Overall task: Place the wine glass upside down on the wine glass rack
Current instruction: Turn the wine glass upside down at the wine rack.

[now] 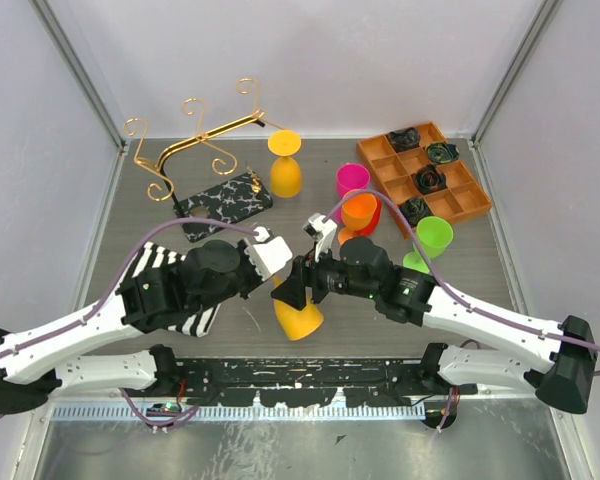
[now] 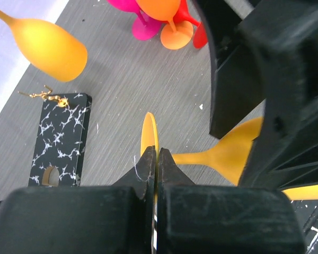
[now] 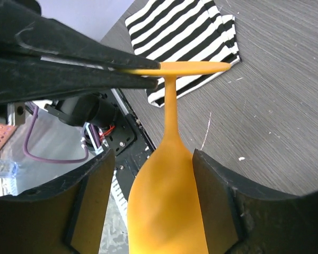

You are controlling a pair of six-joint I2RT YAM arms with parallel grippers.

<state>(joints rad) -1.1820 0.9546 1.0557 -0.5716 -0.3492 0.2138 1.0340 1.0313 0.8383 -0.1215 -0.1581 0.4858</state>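
Wine glass [image 1: 300,318] near table [image 1: 310,205] front edge

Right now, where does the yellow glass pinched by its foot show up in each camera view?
Top external: the wine glass is low centre, between the two arms.
Left wrist: lower centre to right, its stem running sideways.
Right wrist: centre, bowl at the bottom, foot at the top.
Shared landmark: the left gripper, shut on the glass's foot, shows in all three.

The wine glass [image 1: 298,318] is smooth, matt orange-yellow plastic. The wine glass rack [image 1: 215,132] is polished gold metal on a marbled base [image 1: 225,200]. The bench [image 1: 460,255] is matt grey wood grain.
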